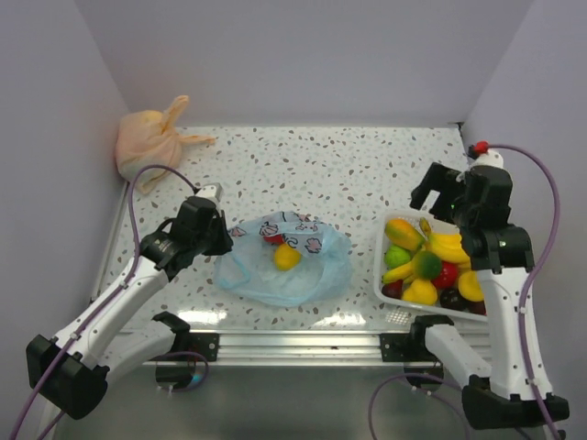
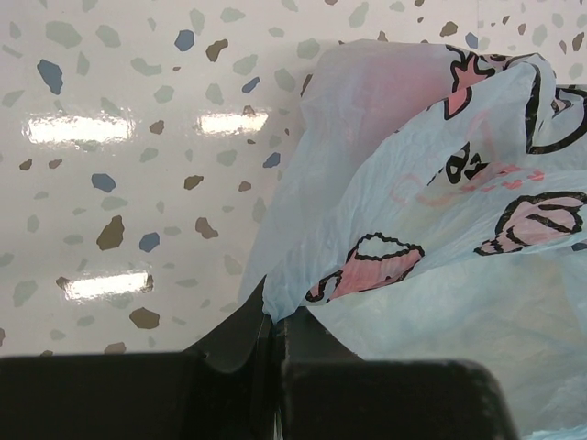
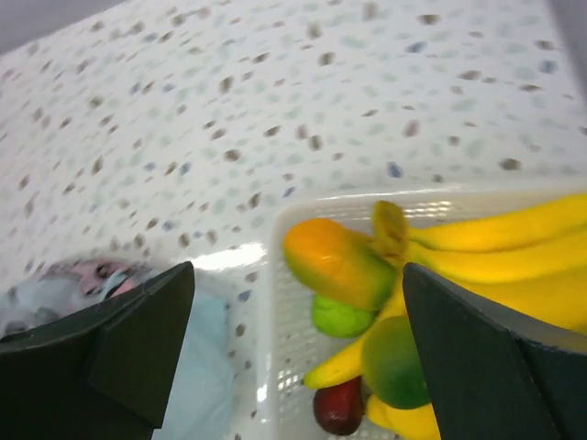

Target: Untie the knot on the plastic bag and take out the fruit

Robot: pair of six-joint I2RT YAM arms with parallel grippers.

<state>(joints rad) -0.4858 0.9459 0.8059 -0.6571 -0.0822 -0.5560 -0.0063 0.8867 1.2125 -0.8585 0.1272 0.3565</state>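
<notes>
The left gripper (image 2: 275, 323), jaws clamped on the edge of the plastic bag (image 1: 312, 273) lying open on the worktop (image 1: 348, 165) left of the basket (image 1: 383, 240), should hold its mouth wide so the right gripper (image 3: 298, 341), jaws spread empty above the basket of bananas (image 1: 448, 246) and mixed fruit, can reach the bagged yellow fruit (image 1: 287, 258) and red fruit (image 1: 273, 238).

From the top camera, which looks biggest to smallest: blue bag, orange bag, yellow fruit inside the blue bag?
Biggest: blue bag.
Middle: orange bag, though it sits farther back.
Smallest: yellow fruit.
</notes>
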